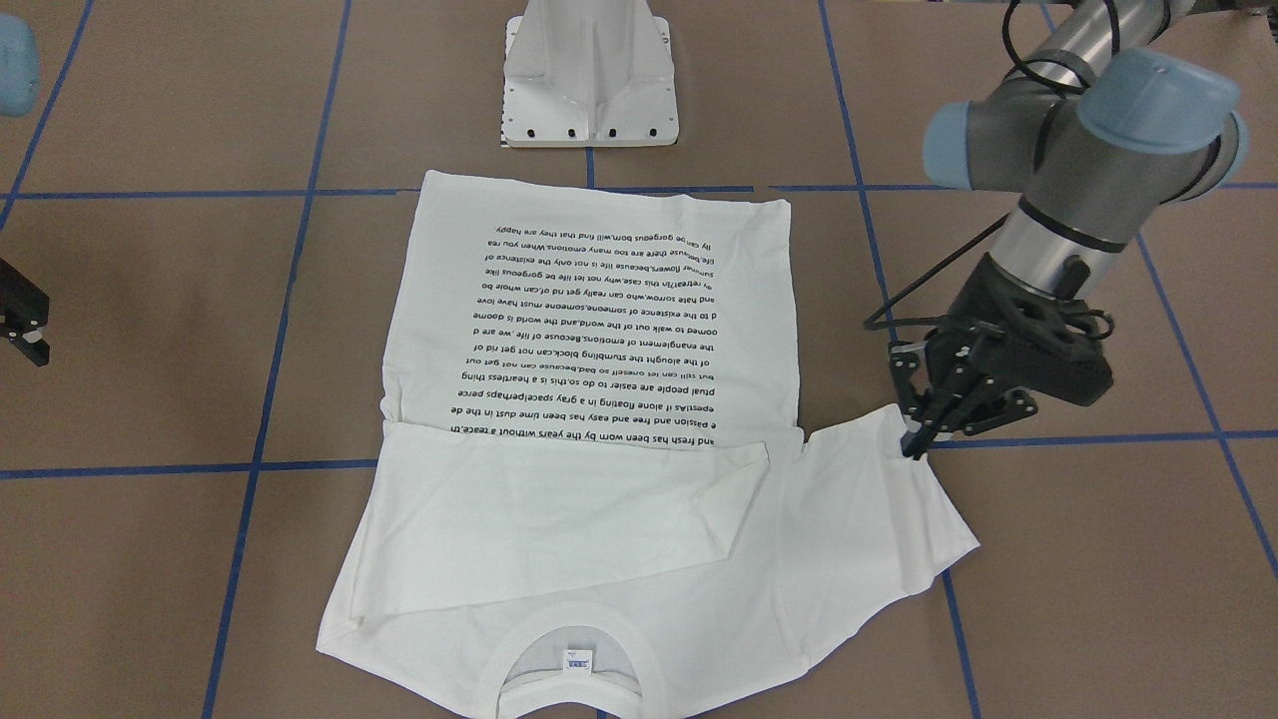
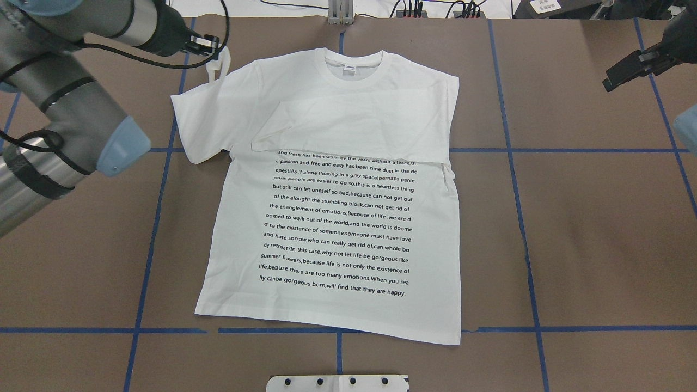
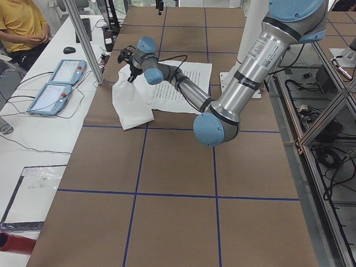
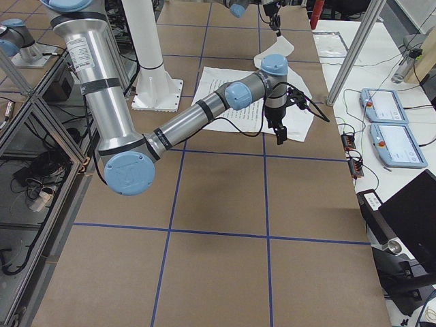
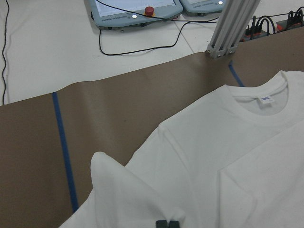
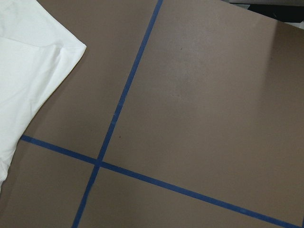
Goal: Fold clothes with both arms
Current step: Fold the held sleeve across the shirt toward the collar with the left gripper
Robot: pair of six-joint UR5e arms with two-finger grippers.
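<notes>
The white T-shirt (image 2: 337, 218) lies flat on the brown table with its black text side up and its collar at the far edge. One sleeve is folded across the chest (image 2: 354, 125). My left gripper (image 2: 215, 48) is shut on the hem of the other sleeve (image 1: 899, 469) and holds it lifted off the table. In the left wrist view its closed fingertips (image 5: 167, 223) pinch the white cloth (image 5: 128, 190). My right gripper (image 2: 618, 76) hovers empty beyond the shirt's far right corner. No fingers show in its wrist view, only a shirt corner (image 6: 28, 71).
The white metal pedestal (image 1: 589, 80) stands at the robot's edge of the table, near the shirt's hem. Blue tape lines (image 2: 523, 228) grid the table. A metal post (image 5: 232, 28), teach pendants (image 5: 137, 9) and cables lie past the far edge.
</notes>
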